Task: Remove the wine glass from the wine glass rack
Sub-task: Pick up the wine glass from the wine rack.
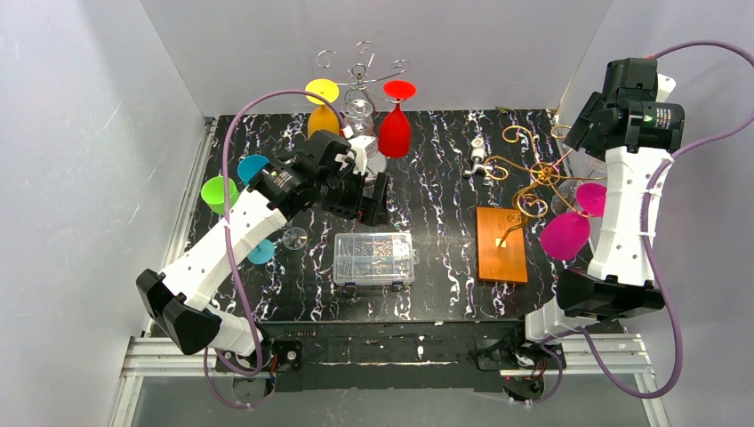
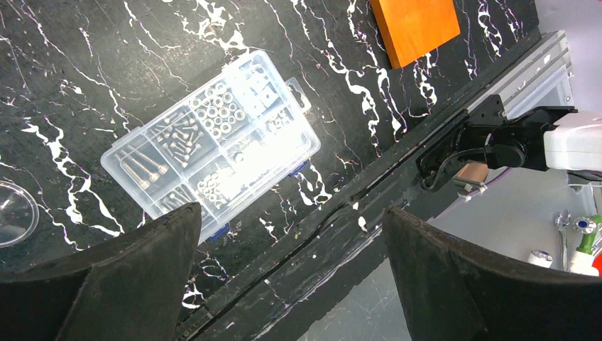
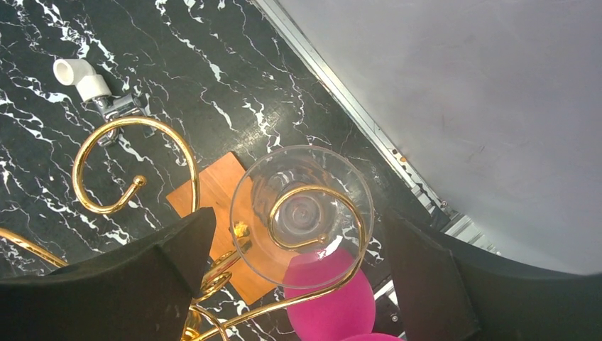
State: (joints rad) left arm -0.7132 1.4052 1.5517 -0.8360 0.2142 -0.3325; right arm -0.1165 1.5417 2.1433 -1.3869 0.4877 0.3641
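Note:
A gold wire wine glass rack (image 1: 538, 173) stands on a wooden base (image 1: 502, 245) at the right of the table. In the right wrist view a clear wine glass (image 3: 302, 213) hangs upside down from one gold curl (image 3: 323, 195), its round foot facing the camera. A magenta glass (image 3: 330, 305) hangs just beneath it. My right gripper (image 3: 298, 217) hovers open above this clear glass, one finger on each side of it, touching nothing. My left gripper (image 1: 373, 200) is open and empty over the middle of the table, far from the gold rack.
A silver rack (image 1: 360, 76) at the back holds a red glass (image 1: 395, 129), a yellow one (image 1: 323, 111) and a clear one. A clear parts box (image 1: 374, 258) lies mid-table. Green (image 1: 218, 193) and teal (image 1: 252, 167) glasses sit left. The wall (image 3: 461, 106) is close on the right.

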